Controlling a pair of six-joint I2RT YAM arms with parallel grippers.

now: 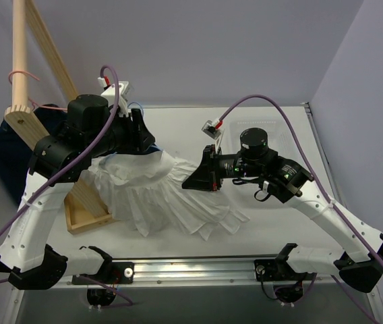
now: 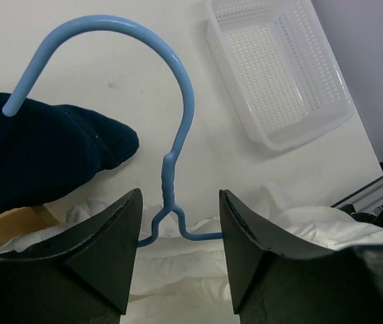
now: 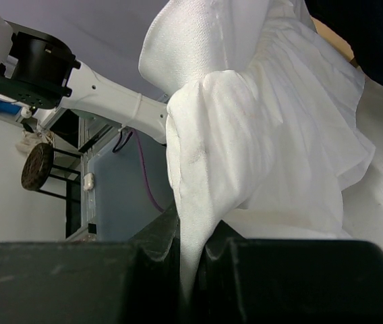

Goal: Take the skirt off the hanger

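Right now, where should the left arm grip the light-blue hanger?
Likely the twisted neck under the hook of the hanger: doubled wire, standing bare above the skirt. Close the left gripper on it from both sides; its fingers flank it.

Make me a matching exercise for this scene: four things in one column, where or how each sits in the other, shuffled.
1 light-blue wire hanger
2 white ruffled thin-fabric skirt
3 white perforated plastic basket
4 dark navy garment

A pinched in the shut right claw
B neck between the jaws of the open left claw
C empty, nothing inside
D next to the hook's free tip

Pairs: 1-B, 2-A, 3-C, 4-D
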